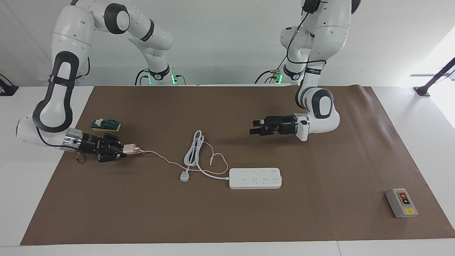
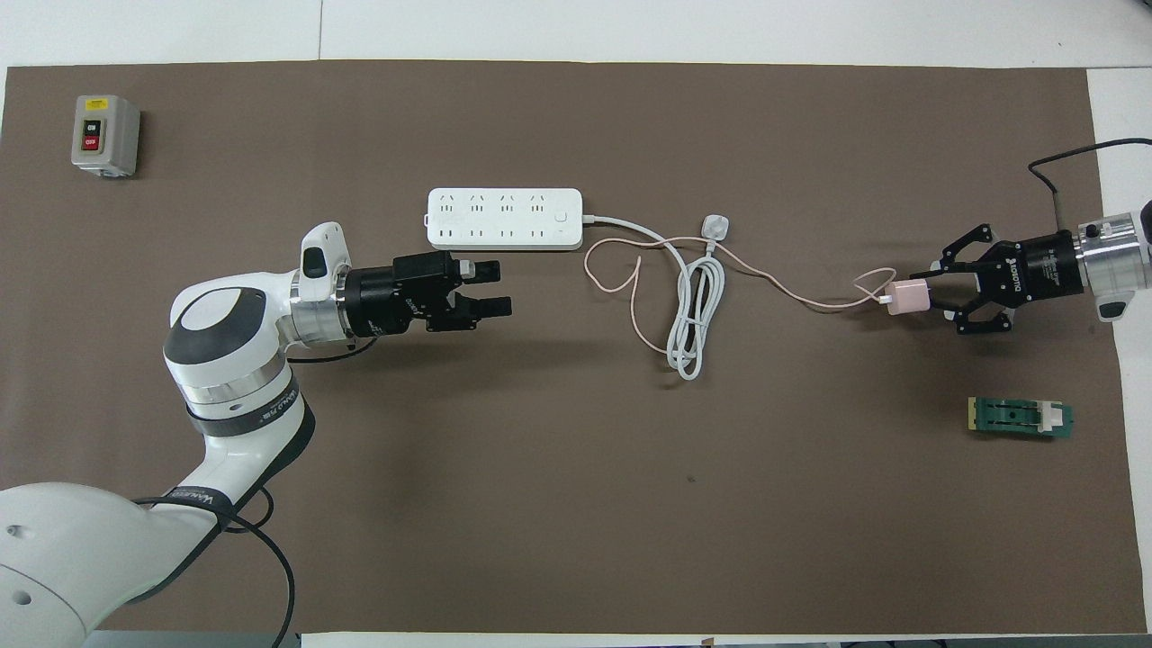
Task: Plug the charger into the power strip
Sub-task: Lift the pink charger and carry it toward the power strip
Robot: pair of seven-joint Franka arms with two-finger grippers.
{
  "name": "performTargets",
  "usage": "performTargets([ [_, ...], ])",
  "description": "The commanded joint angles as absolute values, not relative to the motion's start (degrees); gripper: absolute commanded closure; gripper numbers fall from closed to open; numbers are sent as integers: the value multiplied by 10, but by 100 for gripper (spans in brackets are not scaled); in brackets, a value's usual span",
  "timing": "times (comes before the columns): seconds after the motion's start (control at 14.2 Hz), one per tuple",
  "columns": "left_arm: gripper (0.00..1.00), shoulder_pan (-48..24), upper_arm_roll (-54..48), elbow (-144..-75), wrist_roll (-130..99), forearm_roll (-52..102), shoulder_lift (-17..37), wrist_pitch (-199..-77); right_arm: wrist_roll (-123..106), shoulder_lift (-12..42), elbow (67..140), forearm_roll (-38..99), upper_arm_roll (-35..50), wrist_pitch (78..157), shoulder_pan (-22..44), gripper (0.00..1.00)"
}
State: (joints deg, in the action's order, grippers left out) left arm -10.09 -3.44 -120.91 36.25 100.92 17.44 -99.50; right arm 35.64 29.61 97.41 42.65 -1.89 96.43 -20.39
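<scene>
At the right arm's end of the table, the charger is being gripped in the right gripper's closed jaws, well apart from the power strip, whose long axis is running along the table past the left gripper, being held open-jawed above the table beside it.

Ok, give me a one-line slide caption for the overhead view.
Right gripper holds the pink charger above the mat; left gripper hovers open beside the power strip.

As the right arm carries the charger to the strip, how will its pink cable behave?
Probably limp: the cable lies in loose loops. It crosses the power strip's white cord, so it may snag or tug that. The charger in the right gripper looks small, likely light.
</scene>
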Motion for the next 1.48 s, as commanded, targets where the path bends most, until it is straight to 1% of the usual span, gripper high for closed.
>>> performTargets([
  [0.0, 0, -110, -27, -1187, 396, 1032, 199, -994, 405, 266, 966, 409, -17, 948, -183, 100],
  [0.21, 0, -110, -27, -1163, 399, 1032, 214, -990, 467, 237, 964, 410, -16, 947, -147, 100],
  [0.42, 0, -115, -27, -1135, 478, 1030, 242, -985, 546, 210, 964, 411, -16, 955, -102, 100],
  [0.49, 0, -117, -27, -1135, 484, 1031, 244, -982, 568, 204, 964, 415, -16, 957, -87, 100],
  [0.77, 0, -115, -19, -1152, 480, 1026, 228, -987, 628, 189, 965, 420, -13, 997, -28, 100],
  [0.92, 0, -116, -15, -1156, 480, 1026, 225, -987, 673, 185, 966, 425, -12, 1038, 4, 100],
  [1.41, 0, -120, -15, -1155, 489, 1026, 224, -1010, 789, 177, 965, 433, -11, 1120, 103, 100],
])
